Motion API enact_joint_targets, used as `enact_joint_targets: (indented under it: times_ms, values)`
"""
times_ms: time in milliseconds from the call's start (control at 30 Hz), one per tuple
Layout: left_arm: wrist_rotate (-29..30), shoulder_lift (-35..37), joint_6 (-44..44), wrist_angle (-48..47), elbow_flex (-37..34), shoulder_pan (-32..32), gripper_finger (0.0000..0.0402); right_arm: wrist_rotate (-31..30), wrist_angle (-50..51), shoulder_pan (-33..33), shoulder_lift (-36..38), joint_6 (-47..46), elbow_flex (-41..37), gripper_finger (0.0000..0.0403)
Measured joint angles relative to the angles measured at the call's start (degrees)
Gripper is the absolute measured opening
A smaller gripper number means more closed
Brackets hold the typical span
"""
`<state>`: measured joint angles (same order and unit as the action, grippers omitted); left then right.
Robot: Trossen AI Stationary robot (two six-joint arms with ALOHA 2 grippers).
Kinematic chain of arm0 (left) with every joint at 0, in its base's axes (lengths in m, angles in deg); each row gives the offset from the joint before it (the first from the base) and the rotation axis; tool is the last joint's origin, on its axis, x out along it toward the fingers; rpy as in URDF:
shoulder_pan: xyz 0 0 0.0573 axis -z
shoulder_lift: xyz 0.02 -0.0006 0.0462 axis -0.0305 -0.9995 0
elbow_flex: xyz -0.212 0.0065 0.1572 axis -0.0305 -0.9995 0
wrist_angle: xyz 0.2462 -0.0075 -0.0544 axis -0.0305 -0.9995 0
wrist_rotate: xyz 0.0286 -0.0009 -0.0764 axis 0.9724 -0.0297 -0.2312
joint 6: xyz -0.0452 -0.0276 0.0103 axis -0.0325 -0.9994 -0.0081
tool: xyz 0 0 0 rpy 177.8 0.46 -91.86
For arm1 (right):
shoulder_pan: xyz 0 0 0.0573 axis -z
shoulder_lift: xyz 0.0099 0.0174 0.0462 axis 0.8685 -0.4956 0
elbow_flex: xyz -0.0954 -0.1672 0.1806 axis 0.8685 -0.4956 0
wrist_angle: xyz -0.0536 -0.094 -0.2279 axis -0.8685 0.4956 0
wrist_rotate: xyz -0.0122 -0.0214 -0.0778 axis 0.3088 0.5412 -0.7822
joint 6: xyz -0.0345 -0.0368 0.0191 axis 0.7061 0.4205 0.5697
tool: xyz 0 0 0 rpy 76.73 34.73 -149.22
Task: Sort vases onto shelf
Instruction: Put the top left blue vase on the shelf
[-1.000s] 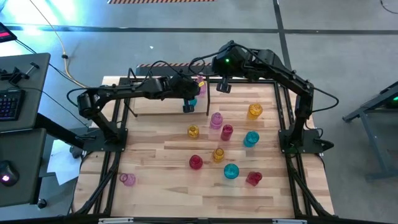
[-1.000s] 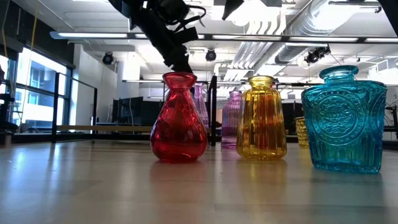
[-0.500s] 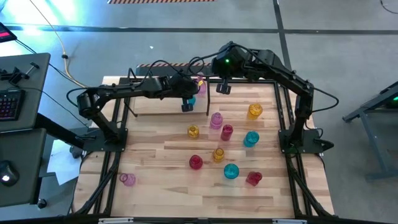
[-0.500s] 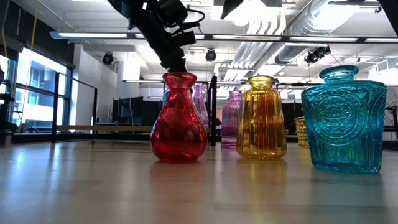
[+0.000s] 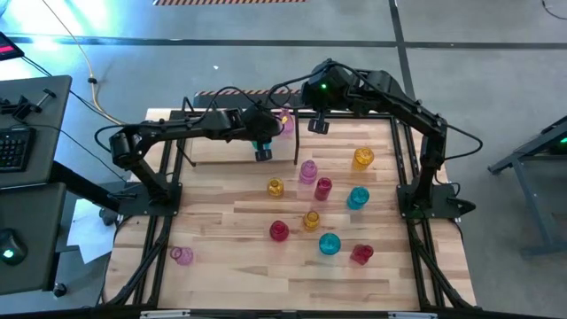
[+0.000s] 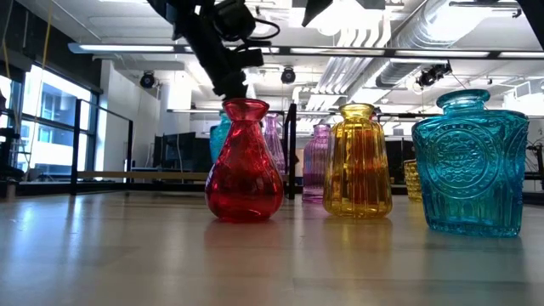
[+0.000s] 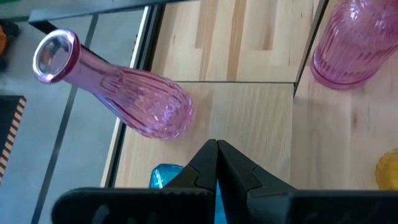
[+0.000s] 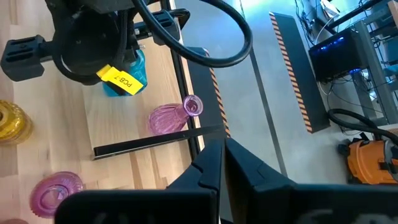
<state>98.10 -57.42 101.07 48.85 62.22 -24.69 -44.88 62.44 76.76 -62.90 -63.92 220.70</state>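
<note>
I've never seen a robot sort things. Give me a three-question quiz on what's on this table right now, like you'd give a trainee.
1. True or false: a pink vase stands alone on the table, off the shelf.
2. In the low view, the rightmost vase is: A red, B cyan, C pink.
3. Which arm's gripper hangs over the shelf's wooden plank?

Key: 1 true. 2 B. 3 the left gripper.

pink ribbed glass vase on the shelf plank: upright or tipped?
Upright. The pink ribbed glass vase rests base-down on the light wooden shelf plank, its open mouth raised; its slant in the wrist views is only camera angle.
</note>
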Motion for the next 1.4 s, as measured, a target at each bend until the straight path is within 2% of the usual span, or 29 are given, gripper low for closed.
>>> enact_joint_targets:
  times_ms: [233,467,667,800,1000,1400]
  values:
    - [0.8,0.0,-1.4,0.2,0.0,0.0,0.0,0.2,0.0,0.0,0.0,0.0,0.0,0.0]
    - [0.9,0.0,-2.1,6.9,0.0,0.7,0.0,0.3,-0.3,0.0,0.0,0.0,0.0,0.0]
    - [-4.8,0.0,-3.1,12.8,0.0,0.9,0.0,2.2,-0.4,0.0,0.0,0.0,0.0,0.0]
    - [-4.9,0.0,-4.7,14.9,0.0,0.8,0.0,2.4,-0.4,-0.3,0.0,0.0,0.0,0.0]
    - [-2.9,0.0,-6.9,14.8,-0.7,-0.4,0.0,2.4,-0.4,-0.9,0.0,0.0,0.0,0.0]
    - [-2.5,0.0,-7.7,13.1,-1.5,-2.2,0.0,2.3,-0.4,-1.2,0.0,-0.2,0.0,0.0]
